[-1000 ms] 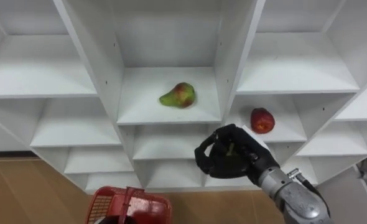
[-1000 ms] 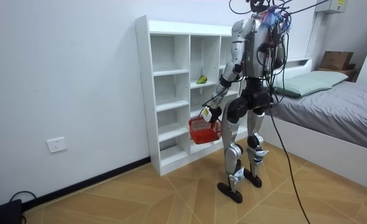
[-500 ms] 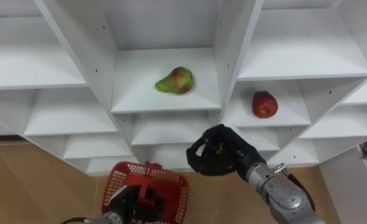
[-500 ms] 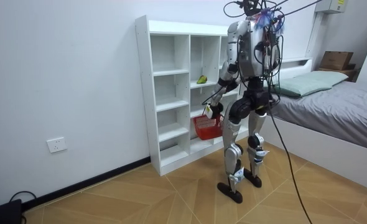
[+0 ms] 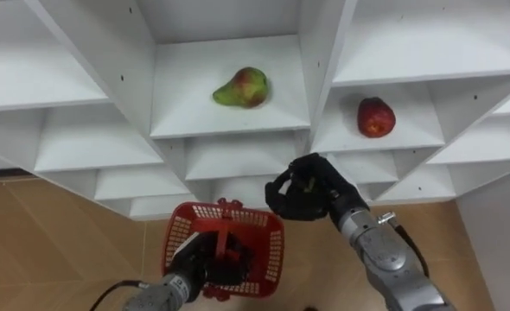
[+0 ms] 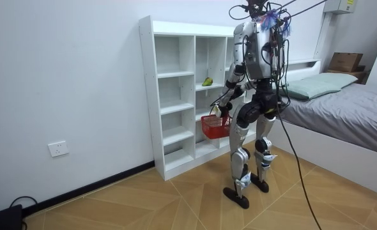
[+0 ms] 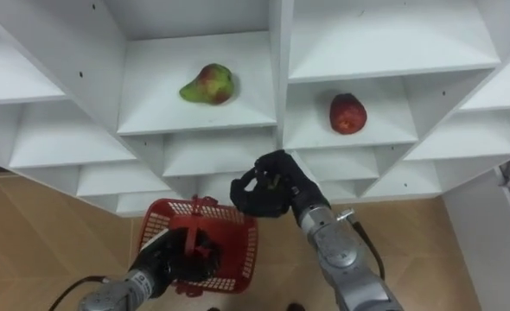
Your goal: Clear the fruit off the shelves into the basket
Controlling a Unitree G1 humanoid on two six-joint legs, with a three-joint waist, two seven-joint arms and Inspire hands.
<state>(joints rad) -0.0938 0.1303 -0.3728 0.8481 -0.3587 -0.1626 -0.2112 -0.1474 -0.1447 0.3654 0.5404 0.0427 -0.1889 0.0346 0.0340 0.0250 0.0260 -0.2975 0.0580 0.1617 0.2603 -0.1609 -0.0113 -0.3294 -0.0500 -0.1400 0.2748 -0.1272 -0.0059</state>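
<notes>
Left eye view: the right hand (image 5: 311,188) hangs in front of the closet's lower shelves, its dark fingers curled into a tight ring. Inside the ring there seems to be a small greenish thing (image 5: 309,183), though the glove hides too much to tell what it is. Just below and to the left of it, the left hand (image 5: 193,269) is closed round the upright handle of a red basket (image 5: 272,250) and holds it over the wooden floor (image 5: 47,233), its mouth facing up toward the right hand.

Above the hands, a green-and-red pear (image 5: 242,88) lies on its side on the middle shelf of the white closet (image 5: 324,52). A red apple (image 5: 376,117) sits in the next compartment to the right, a little lower, well apart from the pear.

In the room view the robot stands upright, close to the closet, with the basket at hip height between them. A bed (image 6: 342,102) lies on the room view's right.
</notes>
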